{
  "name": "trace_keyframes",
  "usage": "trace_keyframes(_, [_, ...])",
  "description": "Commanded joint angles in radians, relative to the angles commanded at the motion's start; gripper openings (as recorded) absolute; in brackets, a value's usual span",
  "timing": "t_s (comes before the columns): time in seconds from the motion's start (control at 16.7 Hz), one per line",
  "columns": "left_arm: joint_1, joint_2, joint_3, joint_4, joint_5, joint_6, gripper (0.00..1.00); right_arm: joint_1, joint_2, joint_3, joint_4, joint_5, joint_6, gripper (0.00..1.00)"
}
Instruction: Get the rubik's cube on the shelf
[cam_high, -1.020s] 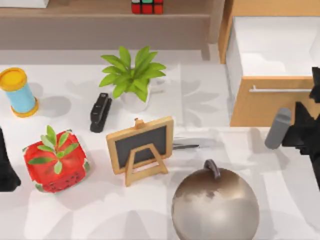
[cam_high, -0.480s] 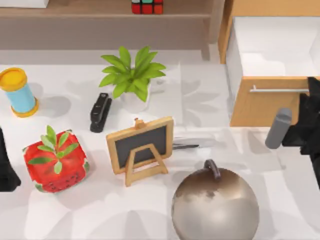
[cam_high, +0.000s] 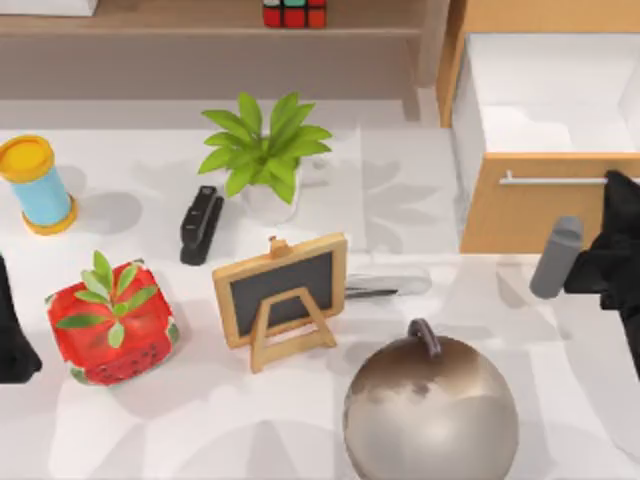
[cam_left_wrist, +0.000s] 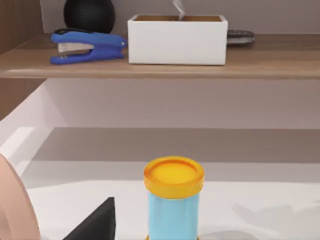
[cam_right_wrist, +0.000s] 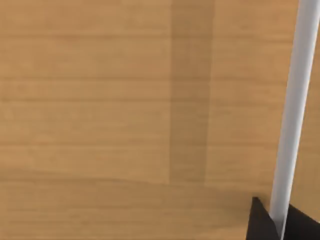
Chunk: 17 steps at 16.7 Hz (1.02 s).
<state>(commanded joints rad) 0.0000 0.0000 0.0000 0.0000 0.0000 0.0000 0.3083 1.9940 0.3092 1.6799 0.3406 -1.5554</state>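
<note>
**Cube on the shelf, right end effector at the drawer handle**

The rubik's cube (cam_high: 294, 12) is cut off by the upper frame edge in the top view, at about 12 o'clock; only its lower rows of red, green and orange squares are seen, resting on the top board of the shelf (cam_high: 180, 30). The rest of the shelf is cropped at the same edge.

The right end effector (cam_high: 612, 262) is seen at 3 o'clock, partly cut by the frame edge, against the front of the light-orange drawer cabinet (cam_high: 520, 210). In the right wrist view the silver handle (cam_right_wrist: 295, 110) runs down between two dark fingertips (cam_right_wrist: 260, 222), but whether it is clenched or released cannot be told. A grey cylinder (cam_high: 555, 257) is mounted on this end effector.

The left end effector (cam_high: 12, 335) is parked at 9 o'clock, mostly out of frame; its state cannot be told either. One dark fingertip (cam_left_wrist: 97, 225) is seen in the left wrist view, near the blue tube with a yellow cap (cam_left_wrist: 173, 197).

On the surface (cam_high: 150, 430) the strawberry box (cam_high: 110, 322), a potted plant (cam_high: 262, 155), a black stapler (cam_high: 200, 223), a small easel chalkboard (cam_high: 282, 295) and a metallic ball (cam_high: 430, 408), cropped at 6 o'clock, are set apart.
</note>
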Motion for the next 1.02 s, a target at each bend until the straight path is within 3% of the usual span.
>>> trace_keyframes(0.42, [0.0,0.0,0.0,0.0,0.0,0.0,1.0,-0.003,0.01,0.014,-0.013,-0.004,0.002,0.0])
trace_keyframes(1.02, [0.0,0.0,0.0,0.0,0.0,0.0,1.0,-0.069,0.079,0.247,-0.174,-0.069,0.002,0.0])
